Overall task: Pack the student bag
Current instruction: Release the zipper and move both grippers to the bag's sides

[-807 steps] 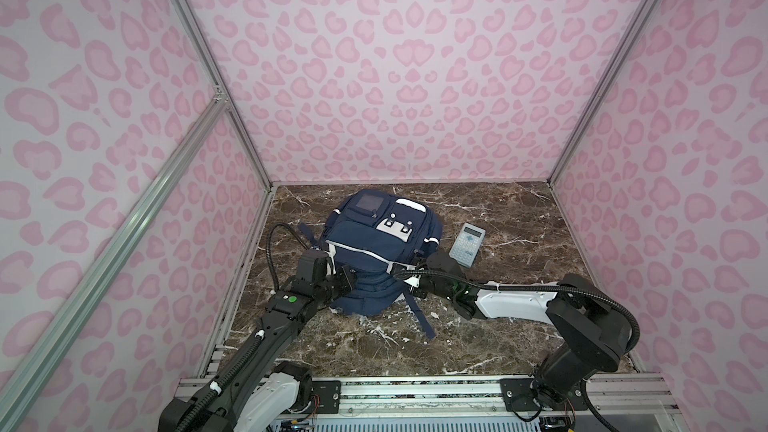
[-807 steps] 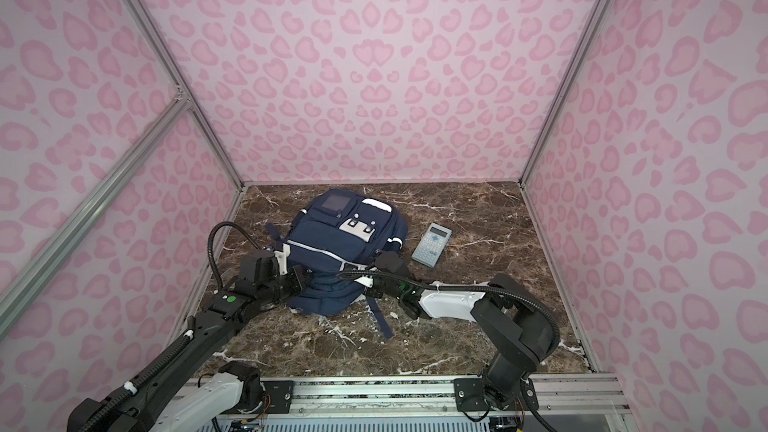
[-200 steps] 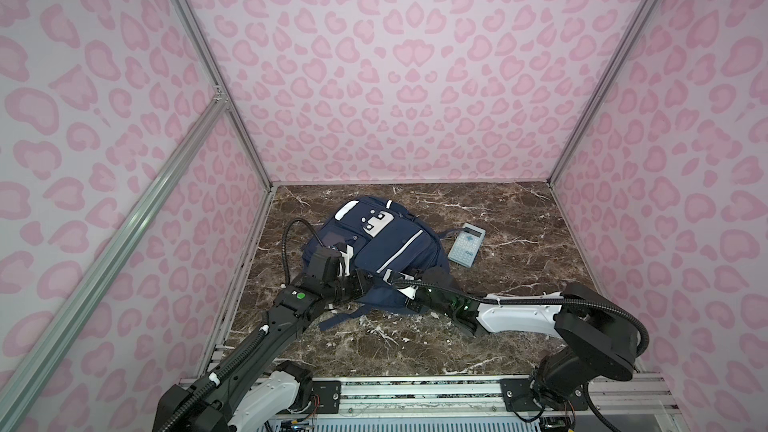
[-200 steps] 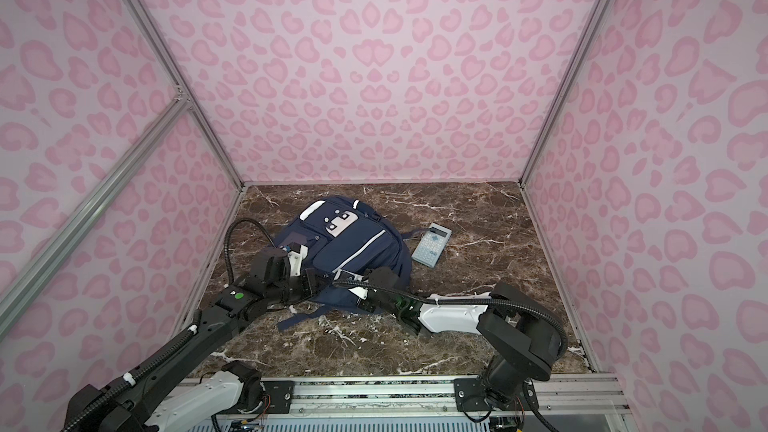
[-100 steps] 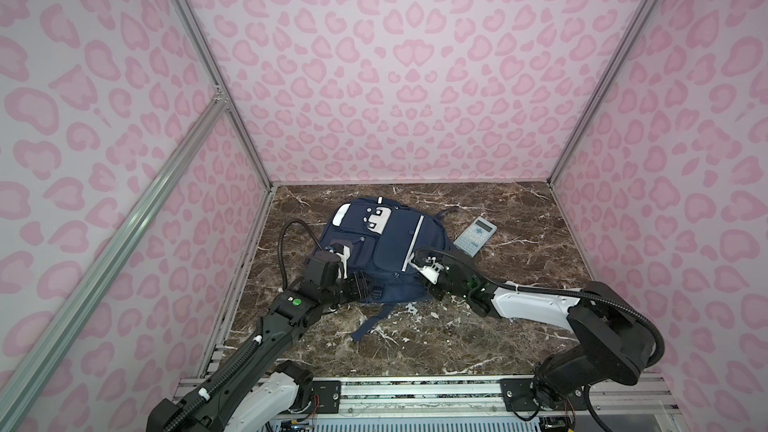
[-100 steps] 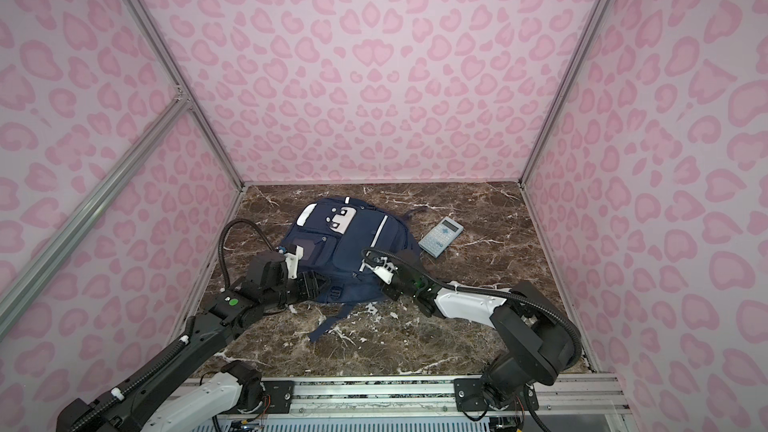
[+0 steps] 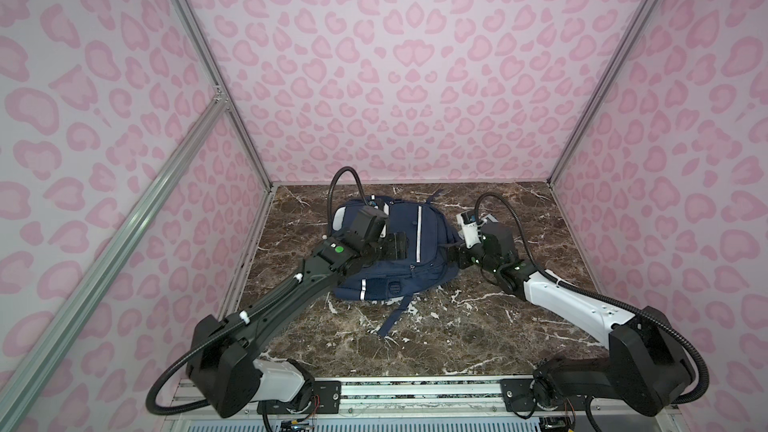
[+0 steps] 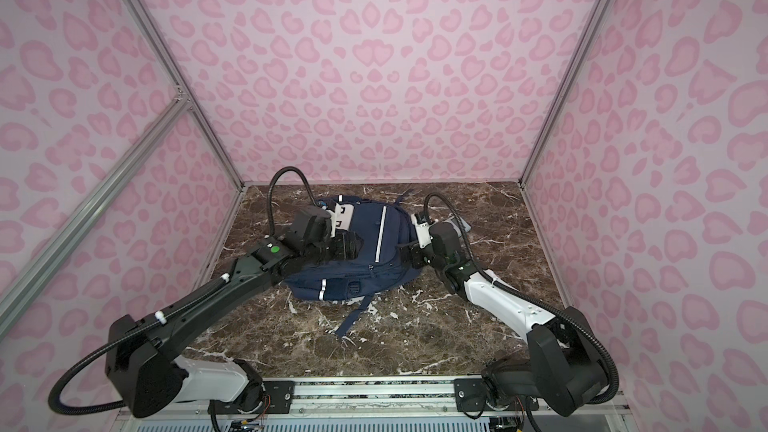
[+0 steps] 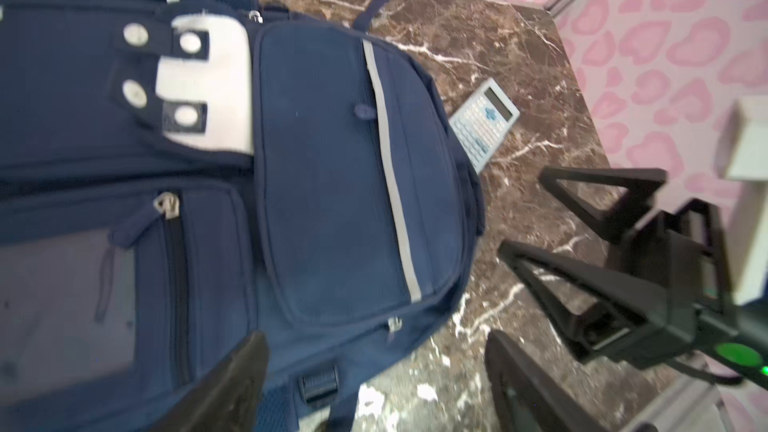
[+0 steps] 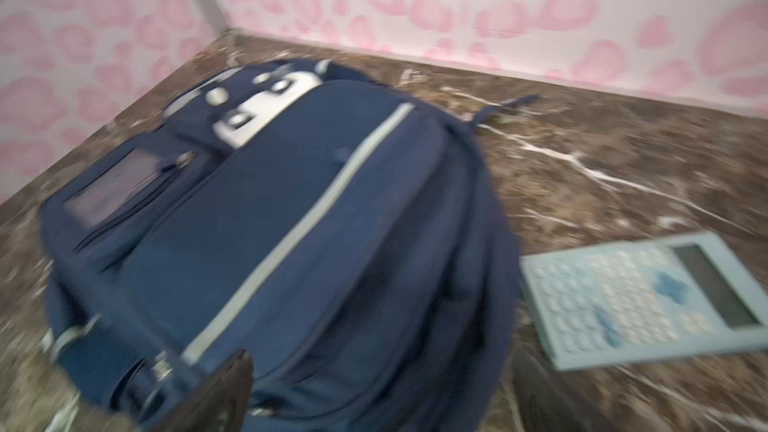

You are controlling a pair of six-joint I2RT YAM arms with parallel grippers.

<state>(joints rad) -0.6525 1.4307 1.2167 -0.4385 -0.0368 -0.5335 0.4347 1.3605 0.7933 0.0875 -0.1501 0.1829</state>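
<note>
1. Though clamped at both ends a second ago, bag (image 7: 419, 243) now lies free, flat on counter (image 7: 457, 326), toward the back.
2. Left tool (image 9: 376, 338): spread wide over bag. Right tool (image 9: 523, 214): spread wide beside it.
3. Calculator (image 10: 640, 297) just beside bag.

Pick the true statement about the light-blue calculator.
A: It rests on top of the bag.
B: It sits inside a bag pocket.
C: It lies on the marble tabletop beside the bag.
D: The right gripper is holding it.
C: the calculator lies flat on the marble tabletop right next to the student bag, fully outside it.
</note>
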